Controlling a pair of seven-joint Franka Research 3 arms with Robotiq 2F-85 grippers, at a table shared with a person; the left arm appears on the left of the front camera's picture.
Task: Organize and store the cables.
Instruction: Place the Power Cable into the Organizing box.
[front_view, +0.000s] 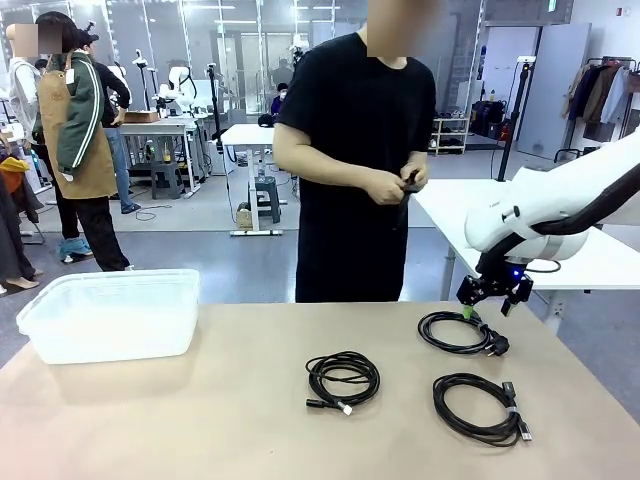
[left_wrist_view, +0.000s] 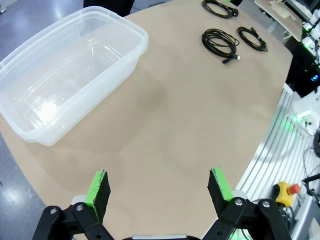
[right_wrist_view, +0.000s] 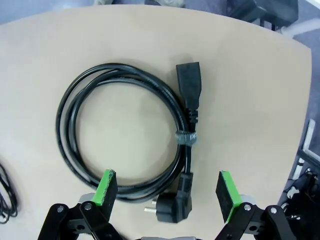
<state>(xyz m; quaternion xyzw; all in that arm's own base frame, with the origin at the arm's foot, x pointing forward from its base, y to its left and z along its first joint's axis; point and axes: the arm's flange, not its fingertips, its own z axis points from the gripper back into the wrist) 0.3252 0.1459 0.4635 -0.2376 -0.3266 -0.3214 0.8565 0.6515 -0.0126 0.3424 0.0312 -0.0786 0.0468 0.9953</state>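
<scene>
Three black cables lie coiled on the tan table (front_view: 200, 420): a middle coil (front_view: 343, 378), a near-right coil (front_view: 478, 408) and a far-right coil with a power plug (front_view: 458, 332). My right gripper (front_view: 490, 305) hovers open just above that far-right coil. In the right wrist view the banded coil (right_wrist_view: 188, 87) lies under and between the open right gripper (right_wrist_view: 166, 182), apart from its green pads. The left gripper (left_wrist_view: 159, 182) is open and holds nothing, well above the table, with the coils (left_wrist_view: 219, 40) far off.
A clear plastic bin (front_view: 110, 315) stands at the table's left (left_wrist_view: 75, 65), with nothing in it. The person across the table holds a small black thing in both hands (front_view: 400, 185). The table's edge and a rail run along the right of the left wrist view.
</scene>
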